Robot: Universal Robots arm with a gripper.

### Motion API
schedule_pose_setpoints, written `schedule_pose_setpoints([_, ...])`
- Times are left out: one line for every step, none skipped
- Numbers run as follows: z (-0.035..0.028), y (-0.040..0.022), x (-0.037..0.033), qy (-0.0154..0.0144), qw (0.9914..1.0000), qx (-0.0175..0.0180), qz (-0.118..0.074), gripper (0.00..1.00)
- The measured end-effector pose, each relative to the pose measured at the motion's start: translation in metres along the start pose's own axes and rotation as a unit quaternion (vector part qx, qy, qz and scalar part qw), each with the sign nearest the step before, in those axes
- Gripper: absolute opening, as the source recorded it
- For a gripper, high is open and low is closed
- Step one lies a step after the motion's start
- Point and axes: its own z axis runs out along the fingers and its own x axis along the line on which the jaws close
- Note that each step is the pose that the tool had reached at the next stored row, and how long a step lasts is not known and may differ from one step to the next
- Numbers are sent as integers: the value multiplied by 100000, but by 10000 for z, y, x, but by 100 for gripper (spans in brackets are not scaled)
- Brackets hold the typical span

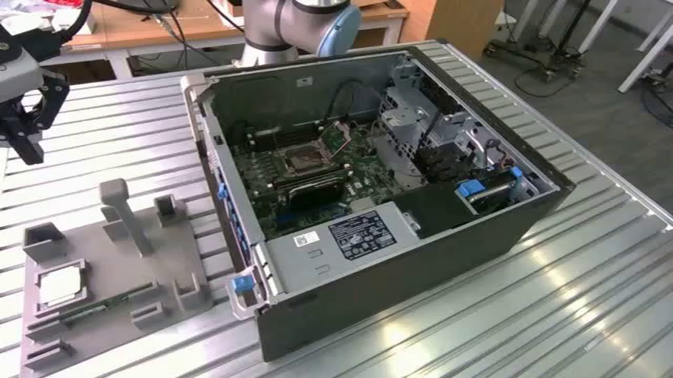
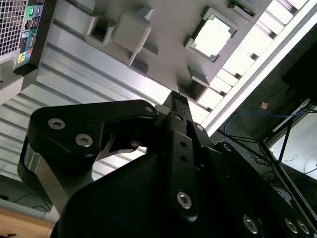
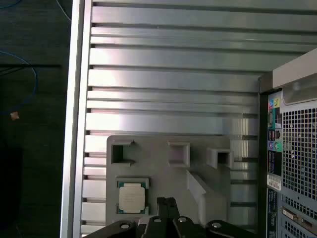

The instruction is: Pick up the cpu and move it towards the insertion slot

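Jaws: closed tip to tip, nothing between them; hung above the bench (image 1: 589, 299) at about 10 o'clock on the exterior view's face, touching nothing

Cpu (image 1: 61, 285): flat, lid up, seated in a square pocket of the grey fixture tray (image 1: 105, 331), at about 8 o'clock in the exterior view; well apart from the jaws, roughly 6 o'clock of them. In the first wrist view the cpu (image 3: 132, 197) lay just beside the fingertips' line, not under it

Handling, judged: light, stiff, thin; smooth metal top likely slippery; underside contacts probably fragile. Best taken by two opposite edges of the green rim and kept level; the pocket walls looked to leave little room

Memory stick (image 1: 100, 303): on the same tray, at 4 o'clock of the cpu

Insertion slot (image 1: 305, 160): on the board inside the open computer case (image 1: 421, 260), at about 2 o'clock of the cpu, unoccupied as far as could be seen
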Motion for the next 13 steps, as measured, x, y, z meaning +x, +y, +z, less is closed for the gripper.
schedule_pose_setpoints([0, 0, 0, 0, 100000, 1, 0, 11])
schedule_pose_setpoints([0, 0, 0, 0, 100000, 0, 0, 11])
schedule_pose_setpoints([0, 0, 0, 1, 100000, -1, 0, 11])
schedule_pose_setpoints([0, 0, 0, 3, 100000, 0, 1, 11])
schedule_pose_setpoints([-1, 0, 1, 6, 100000, 5, 0, 11])
schedule_pose_setpoints([-1, 0, 3, 11, 100000, 6, -2, 11])
schedule_pose_setpoints([0, 0, 7, 5, 100000, 4, 2, 11])
schedule_pose_setpoints([0, 0, 9, 3, 100000, 2, 1, 11])
schedule_pose_setpoints([0, 0, 13, 0, 100000, 1, 2, 11])
schedule_pose_setpoints([0, 0, 16, 2, 100000, 1, 1, 11])
schedule_pose_setpoints([0, 0, 21, 5, 100000, 3, 3, 11])
schedule_pose_setpoints([0, 0, 25, 2, 100000, 0, 0, 11])
schedule_pose_setpoints([0, 1, 30, 3, 100000, 1, 2, 11])
